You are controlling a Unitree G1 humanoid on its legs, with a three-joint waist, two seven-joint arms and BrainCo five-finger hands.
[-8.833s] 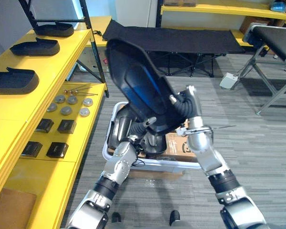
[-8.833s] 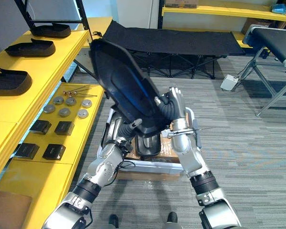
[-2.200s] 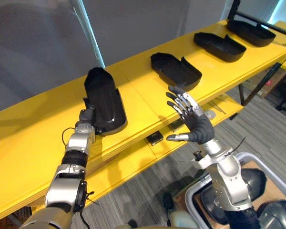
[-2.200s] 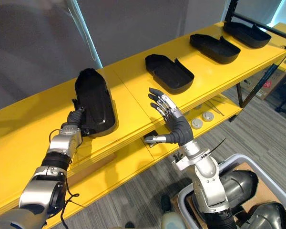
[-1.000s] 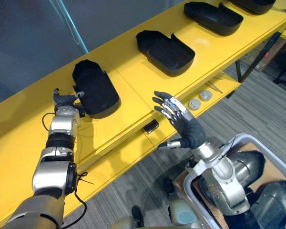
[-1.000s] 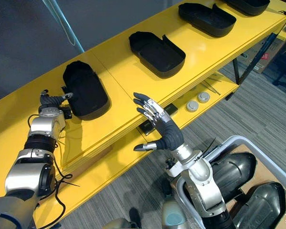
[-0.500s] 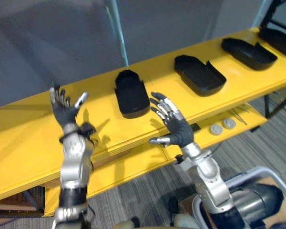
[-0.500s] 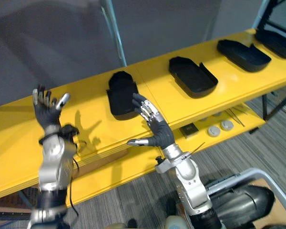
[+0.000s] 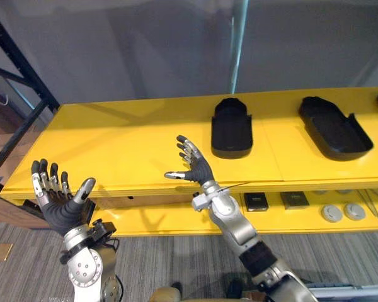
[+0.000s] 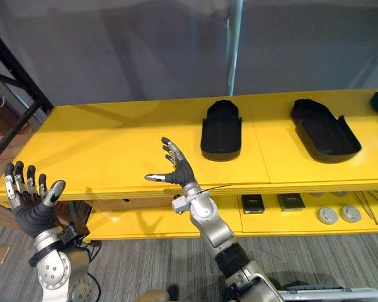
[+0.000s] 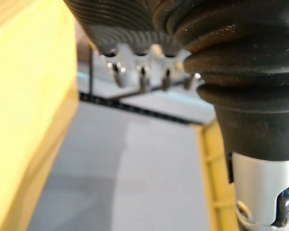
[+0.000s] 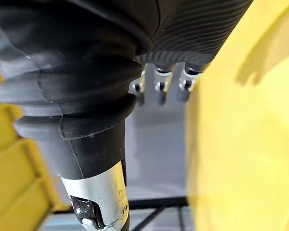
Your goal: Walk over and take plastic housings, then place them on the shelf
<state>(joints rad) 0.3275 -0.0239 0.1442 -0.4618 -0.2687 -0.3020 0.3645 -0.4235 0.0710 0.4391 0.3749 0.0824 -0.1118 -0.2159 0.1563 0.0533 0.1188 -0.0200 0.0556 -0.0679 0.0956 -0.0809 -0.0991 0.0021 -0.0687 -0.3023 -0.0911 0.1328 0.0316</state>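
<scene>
well apart, left hand (image 9: 63,214), right hand (image 9: 198,170) near shelf edge (image 9: 132,187), all fingers (image 9: 189,151) spread, housing (image 9: 231,128) beyond

The shelf (image 9: 126,151) top lies bare across the left and centre of the frame, open from its front edge back to the grey wall (image 9: 126,50). A housing (image 9: 231,129) takes the spot right of centre, a second housing (image 9: 334,131) sits further right, with a bare strip between them. A black post (image 9: 25,61) slants across the upper left corner. The right hand (image 9: 195,167), fingers spread, stands at the front edge, centre; the left hand (image 9: 60,211), also spread, is at lower left, below the edge.
</scene>
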